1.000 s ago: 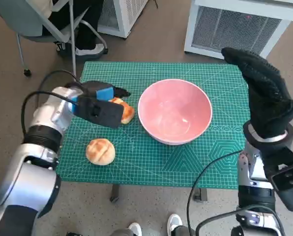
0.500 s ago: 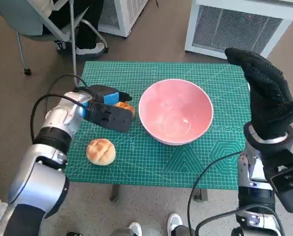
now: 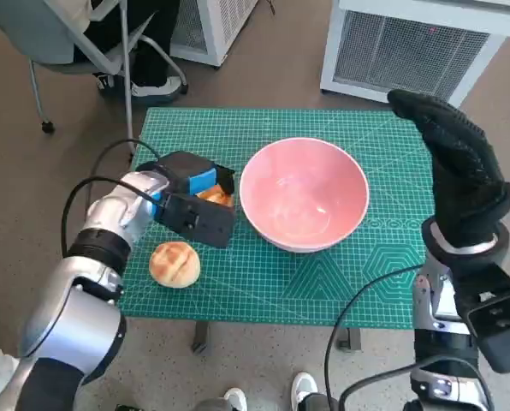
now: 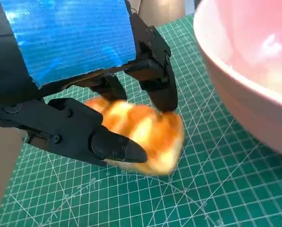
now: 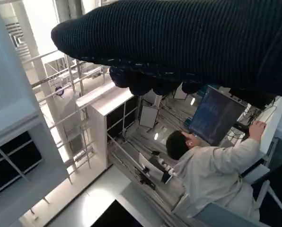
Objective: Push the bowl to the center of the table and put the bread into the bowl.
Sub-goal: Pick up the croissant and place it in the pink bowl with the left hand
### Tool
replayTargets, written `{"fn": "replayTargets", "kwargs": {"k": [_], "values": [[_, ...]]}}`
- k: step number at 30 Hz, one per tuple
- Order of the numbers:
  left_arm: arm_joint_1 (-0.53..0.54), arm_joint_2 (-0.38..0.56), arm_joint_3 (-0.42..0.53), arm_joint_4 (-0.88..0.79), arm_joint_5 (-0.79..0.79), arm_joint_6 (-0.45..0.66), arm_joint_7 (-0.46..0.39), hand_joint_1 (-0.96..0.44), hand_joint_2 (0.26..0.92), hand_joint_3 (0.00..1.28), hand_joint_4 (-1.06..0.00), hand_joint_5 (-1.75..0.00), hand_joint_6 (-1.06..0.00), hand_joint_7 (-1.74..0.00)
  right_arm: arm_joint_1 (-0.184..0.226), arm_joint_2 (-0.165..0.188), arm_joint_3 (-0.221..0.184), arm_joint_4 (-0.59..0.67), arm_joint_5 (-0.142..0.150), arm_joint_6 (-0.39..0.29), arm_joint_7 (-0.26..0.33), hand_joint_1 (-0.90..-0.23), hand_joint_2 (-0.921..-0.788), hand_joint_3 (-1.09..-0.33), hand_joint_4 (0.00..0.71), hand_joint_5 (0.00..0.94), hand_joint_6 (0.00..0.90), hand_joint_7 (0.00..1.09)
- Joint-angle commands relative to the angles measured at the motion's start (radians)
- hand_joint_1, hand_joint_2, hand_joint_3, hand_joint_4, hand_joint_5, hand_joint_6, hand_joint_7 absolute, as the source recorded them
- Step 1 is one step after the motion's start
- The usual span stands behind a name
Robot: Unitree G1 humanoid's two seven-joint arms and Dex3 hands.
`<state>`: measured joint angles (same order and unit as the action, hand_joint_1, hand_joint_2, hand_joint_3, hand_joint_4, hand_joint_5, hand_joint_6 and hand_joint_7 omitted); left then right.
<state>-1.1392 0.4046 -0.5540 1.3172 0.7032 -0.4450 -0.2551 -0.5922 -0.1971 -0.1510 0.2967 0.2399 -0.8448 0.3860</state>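
The left hand point(image 3: 189, 190) is down on the mat point(image 3: 340, 274) just left of the bowl point(image 3: 304, 193), fingers around a bread point(image 3: 213, 198) of which only a sliver shows. A second bread point(image 3: 174, 264) lies near the mat's near left edge, apart from the hand. The bowl stands about mid-table. The right hand point(image 3: 460, 167) is raised over the mat's right edge, fingers straight and holding nothing.

Left wrist view: black fingers point(image 4: 156, 78) grip the golden bread point(image 4: 143, 135) from both sides, the bowl's point(image 4: 254, 71) pink wall close beside it.

Right wrist view: the glove point(image 5: 188, 45) spans the picture; beyond it a person point(image 5: 212, 172) reaches toward a screen point(image 5: 215, 116).
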Motion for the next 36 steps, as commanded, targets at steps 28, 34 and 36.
{"fn": "replayTargets", "kwargs": {"k": [28,34,36], "values": [[-0.123,0.137,0.336,-0.281,-0.312,-0.24,0.008,0.0,0.92,0.07,-0.63,-1.15,-0.68,-1.18,0.059,0.011,0.003,-0.057,0.026,0.048,-0.014,-0.622,-0.921,-0.756,0.291,0.002,-0.001,0.74],[-0.101,0.149,0.354,-0.369,-0.339,-0.278,-0.009,0.0,0.92,0.07,-0.64,-1.13,-0.67,-1.2,0.069,0.006,-0.002,-0.083,0.018,0.054,-0.026,-0.622,-0.921,-0.757,0.299,0.006,-0.001,0.75],[-0.094,0.149,0.358,-0.399,-0.344,-0.293,-0.012,0.0,0.92,0.07,-0.65,-1.13,-0.67,-1.21,0.067,0.005,-0.004,-0.08,0.016,0.053,-0.028,-0.622,-0.921,-0.757,0.301,0.007,-0.001,0.75]]}}
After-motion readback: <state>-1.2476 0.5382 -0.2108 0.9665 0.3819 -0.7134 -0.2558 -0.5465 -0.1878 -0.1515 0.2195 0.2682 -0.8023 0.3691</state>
